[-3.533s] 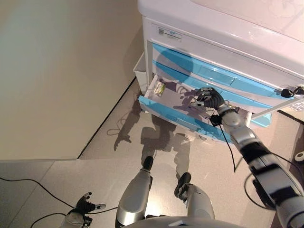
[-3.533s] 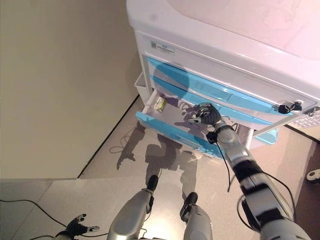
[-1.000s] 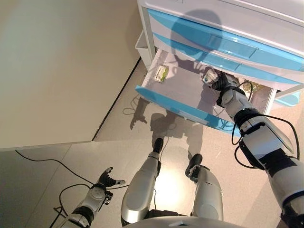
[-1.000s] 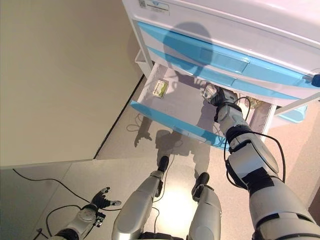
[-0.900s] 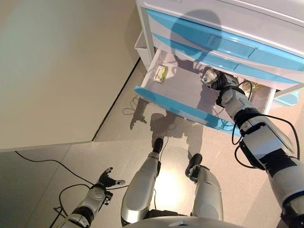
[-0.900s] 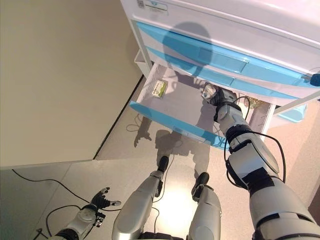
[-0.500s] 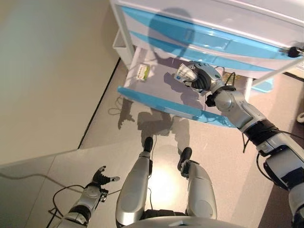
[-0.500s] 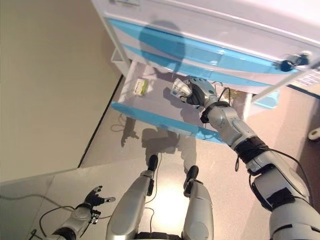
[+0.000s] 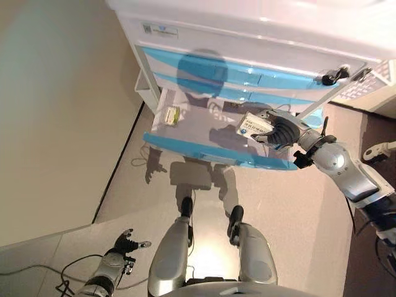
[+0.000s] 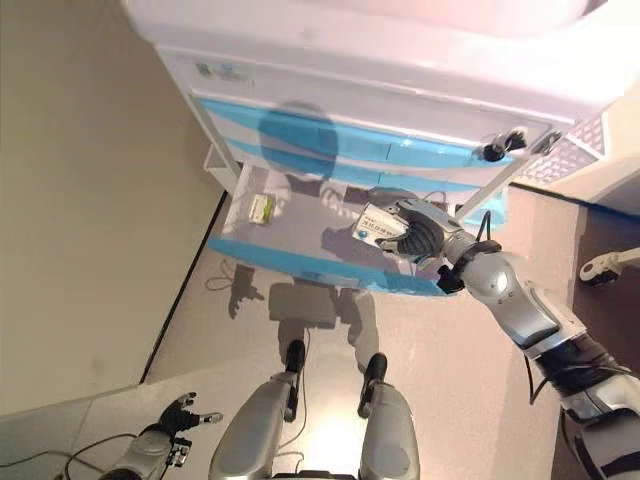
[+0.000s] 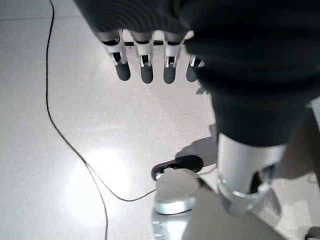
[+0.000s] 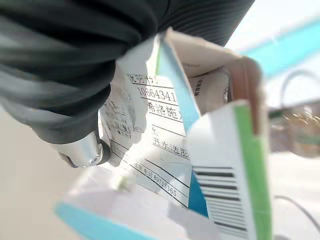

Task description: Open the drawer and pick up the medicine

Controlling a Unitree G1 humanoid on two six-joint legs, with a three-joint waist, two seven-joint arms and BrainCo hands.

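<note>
You have the medicine box (image 9: 253, 124) in your right hand (image 9: 281, 131), held above the right part of the open drawer (image 9: 210, 150), clear of the drawer's floor. From here the lift looks nearly done, so bring the box straight toward you and up, keeping it level and away from the closed blue drawers (image 9: 204, 71) of the cabinet (image 9: 247, 31) just beyond it. Keep the squeeze steady: the right wrist view shows the carton's end flap (image 12: 240, 90) gaping, so it will likely crush or slip if you press harder or jerk.

Your right fingers are curled round the box, clamping it between thumb and fingers. A second small green packet (image 9: 171, 114) lies at the far left of the drawer, untouched. Your left hand (image 9: 125, 242) hangs low over the floor at the near left, fingers loosely spread, holding nothing.
</note>
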